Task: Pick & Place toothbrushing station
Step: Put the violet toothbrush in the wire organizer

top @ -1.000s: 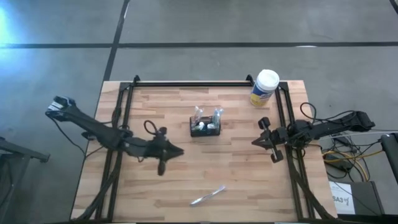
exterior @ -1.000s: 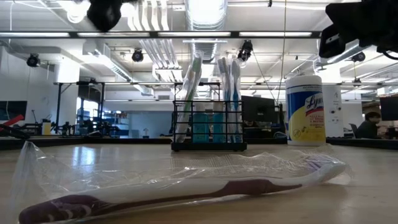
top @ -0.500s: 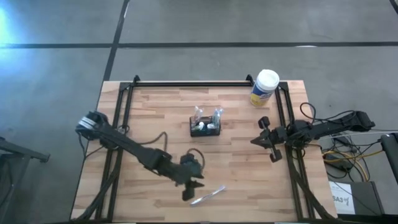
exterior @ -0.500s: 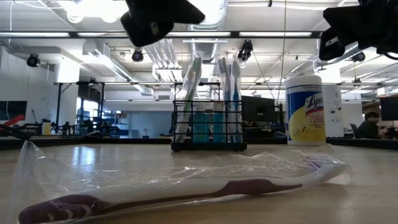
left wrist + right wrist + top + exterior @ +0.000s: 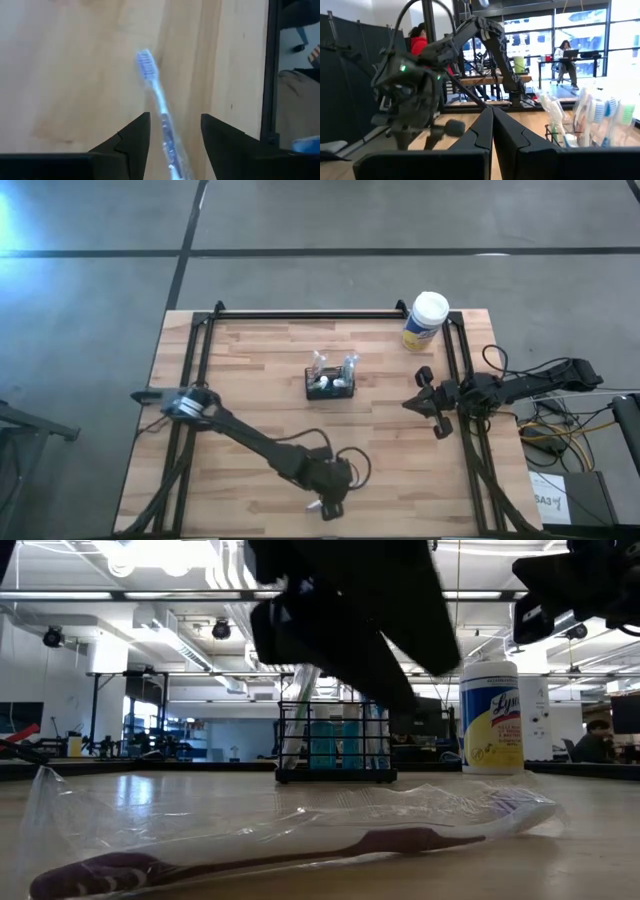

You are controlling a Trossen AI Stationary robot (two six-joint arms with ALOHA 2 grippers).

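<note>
The toothbrushing station, a small black mesh caddy holding toothbrushes, stands at the table's middle. A toothbrush in a clear wrapper lies flat near the table's near edge. My left gripper hangs open above it, tipped downward, one finger on either side of the handle and apart from it. In the high view the gripper covers most of the toothbrush. My right gripper waits shut at the table's right side, pointing level toward the caddy.
A white-lidded, yellow-labelled canister stands at the far right corner. Black frame rails run along the left, far and right edges. Bare wood lies between the caddy and the toothbrush. People sit in the room beyond.
My left gripper has swept from the table's left-middle toward the near edge and to the right, sinking and tipping downward until it stands over the wrapped toothbrush. The toothbrush, the caddy and the right arm have stayed where they were.
</note>
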